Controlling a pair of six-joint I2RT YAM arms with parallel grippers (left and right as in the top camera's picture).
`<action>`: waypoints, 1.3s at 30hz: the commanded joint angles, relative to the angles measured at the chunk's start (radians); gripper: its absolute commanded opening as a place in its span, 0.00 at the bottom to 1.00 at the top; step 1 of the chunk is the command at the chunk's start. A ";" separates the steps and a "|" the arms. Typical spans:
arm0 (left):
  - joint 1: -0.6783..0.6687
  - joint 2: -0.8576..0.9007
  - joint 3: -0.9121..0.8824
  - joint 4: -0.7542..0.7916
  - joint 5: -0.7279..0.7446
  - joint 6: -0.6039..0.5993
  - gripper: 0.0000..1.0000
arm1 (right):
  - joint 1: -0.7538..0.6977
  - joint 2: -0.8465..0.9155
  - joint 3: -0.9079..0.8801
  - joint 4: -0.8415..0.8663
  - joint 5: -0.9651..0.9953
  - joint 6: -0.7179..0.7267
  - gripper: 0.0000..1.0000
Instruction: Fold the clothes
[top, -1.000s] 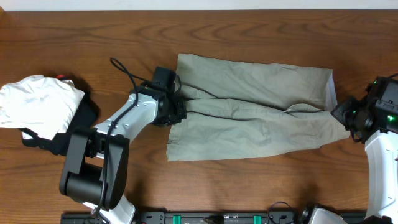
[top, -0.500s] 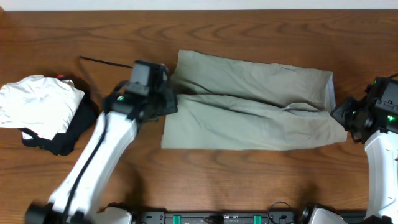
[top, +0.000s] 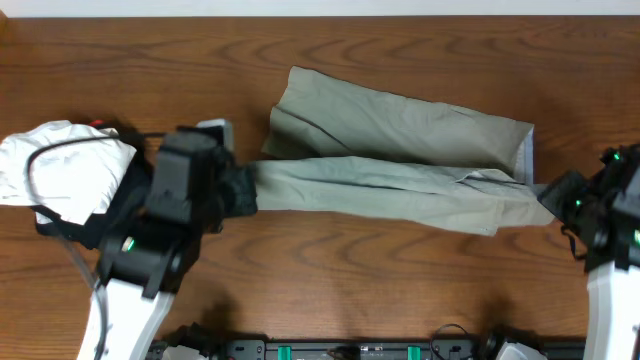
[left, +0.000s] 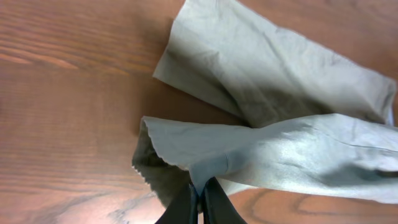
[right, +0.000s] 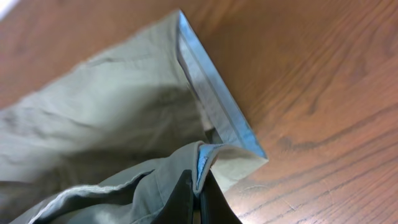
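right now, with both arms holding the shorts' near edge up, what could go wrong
The left end effector pinches only a thin bit of hem on the shorts, so it may slip out. The right end effector grips a small corner; the fabric looks taut between them, so pulling apart could tug it free. The left arm sits beside the white garment and might drag it.

Black garment (top: 70, 232) mostly under white garment (top: 60, 165), left arm (top: 165, 215); shorts (left: 298, 149) cut off at left-wrist view's right edge.
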 joint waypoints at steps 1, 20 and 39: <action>0.008 -0.080 0.016 -0.026 -0.058 0.005 0.06 | -0.007 -0.084 0.018 -0.010 0.027 -0.012 0.01; 0.008 -0.112 0.015 0.206 -0.192 -0.035 0.06 | -0.007 -0.115 0.018 0.117 0.034 0.024 0.01; 0.005 0.570 0.016 0.972 -0.158 0.081 0.06 | -0.006 0.331 0.018 0.491 -0.027 0.026 0.01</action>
